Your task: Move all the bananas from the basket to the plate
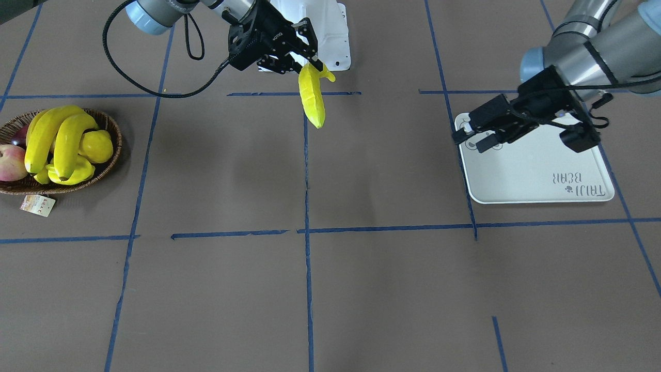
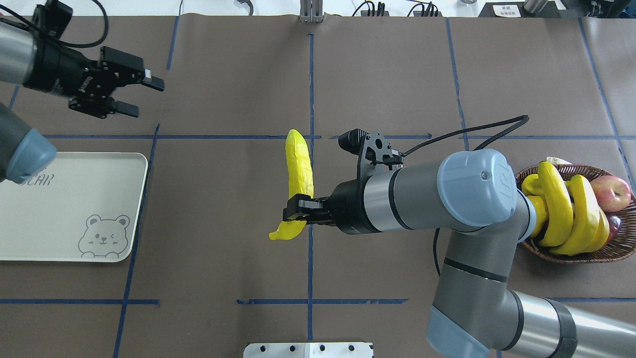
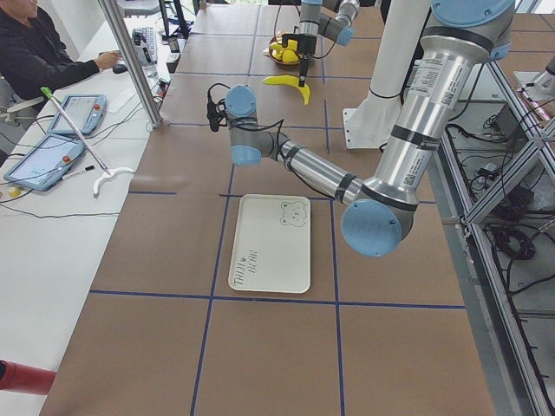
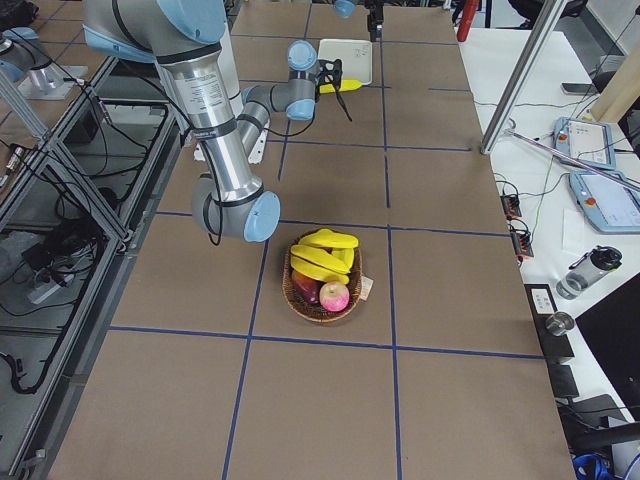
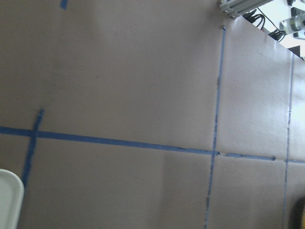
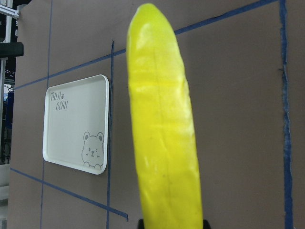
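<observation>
**A:** Where is the banana now?

**B:** One glossy, faintly ridged banana (image 2: 299,164) hangs over the middle of the table (image 2: 223,74), clamped near its stem end in the right gripper (image 2: 298,209). The other bananas (image 2: 561,214) lie heaped in the woven wicker basket (image 2: 586,258) by the table's right end.

**A:** And the plate?

**B:** The smooth white plate (image 2: 59,214) has rounded corners and sits toward the left end. The table is matte brown, gridded with blue tape (image 2: 310,74). The left gripper (image 2: 145,97) hovers near the plate, jaws apart.

Red apple (image 2: 610,193), blue tape lines (image 1: 306,181), brown table (image 1: 392,299), seated person (image 3: 39,56)
</observation>
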`<state>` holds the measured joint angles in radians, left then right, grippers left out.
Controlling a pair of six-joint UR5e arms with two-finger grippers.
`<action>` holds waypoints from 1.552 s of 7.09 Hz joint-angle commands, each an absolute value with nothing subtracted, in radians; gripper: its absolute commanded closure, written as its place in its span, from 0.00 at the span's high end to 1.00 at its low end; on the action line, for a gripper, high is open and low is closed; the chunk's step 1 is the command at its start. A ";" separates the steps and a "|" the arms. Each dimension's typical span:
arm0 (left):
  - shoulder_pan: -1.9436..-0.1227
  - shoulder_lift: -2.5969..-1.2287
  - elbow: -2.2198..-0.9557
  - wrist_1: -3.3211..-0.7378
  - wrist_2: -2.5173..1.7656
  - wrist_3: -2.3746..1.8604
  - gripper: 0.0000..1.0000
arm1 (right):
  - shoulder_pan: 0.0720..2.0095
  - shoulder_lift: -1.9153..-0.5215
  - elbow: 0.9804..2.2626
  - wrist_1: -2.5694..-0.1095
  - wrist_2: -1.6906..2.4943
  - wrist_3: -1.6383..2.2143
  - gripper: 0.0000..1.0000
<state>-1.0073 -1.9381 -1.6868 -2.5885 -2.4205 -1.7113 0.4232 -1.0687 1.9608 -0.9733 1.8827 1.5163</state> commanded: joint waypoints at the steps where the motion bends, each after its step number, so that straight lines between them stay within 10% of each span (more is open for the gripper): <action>1: -0.875 -2.034 -1.744 -2.602 -2.311 -1.925 0.96 | 0.417 -1.031 1.936 -0.973 1.876 1.522 0.00; 8: -0.635 -2.082 -1.753 -2.599 -2.063 -1.985 0.88 | 0.416 -0.999 1.922 -0.968 1.878 1.526 0.00; 10: -0.637 -2.069 -1.759 -2.602 -2.071 -1.983 0.46 | 0.416 -1.000 1.924 -0.968 1.878 1.528 0.00; 11: -0.640 -2.068 -1.767 -2.602 -2.071 -1.983 0.04 | 0.416 -1.000 1.924 -0.968 1.878 1.528 0.02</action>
